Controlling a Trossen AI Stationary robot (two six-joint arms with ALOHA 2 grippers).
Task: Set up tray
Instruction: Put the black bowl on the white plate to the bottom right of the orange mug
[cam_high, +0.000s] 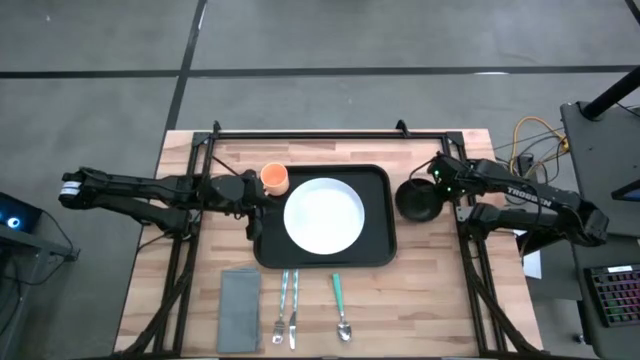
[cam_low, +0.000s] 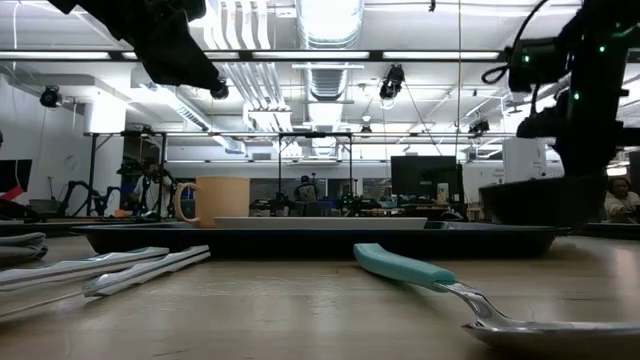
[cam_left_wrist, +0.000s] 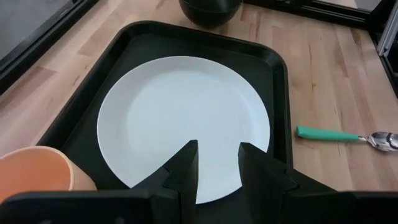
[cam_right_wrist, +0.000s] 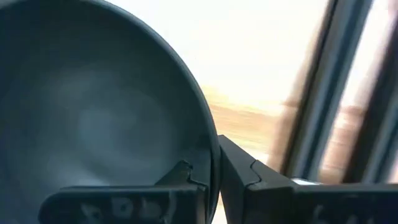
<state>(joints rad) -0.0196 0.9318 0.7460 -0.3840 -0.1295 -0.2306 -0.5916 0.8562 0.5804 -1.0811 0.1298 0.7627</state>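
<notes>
The black tray (cam_high: 375, 180) lies at the middle of the wooden desk (cam_high: 440, 300), with the left pincer (cam_high: 252, 205) over its 9 o'clock rim, its 2 fingers (cam_left_wrist: 186, 165) apart and holding nothing. On the tray a white plate (cam_high: 324, 215) fills the centre and an orange cup (cam_high: 275, 178) stands at the tray's 10 o'clock corner, just beside the left pincer. Off the tray's 3 o'clock edge, the right pincer (cam_high: 442, 195) is clamped on the rim of a black bowl (cam_high: 418, 198), which is held in the air just beside the tray. At 6 o'clock from the tray lie a fork (cam_high: 282, 303), a knife (cam_high: 293, 308) and a green-handled spoon (cam_high: 340, 306), with a grey folded napkin (cam_high: 239, 309) at 7 o'clock.
</notes>
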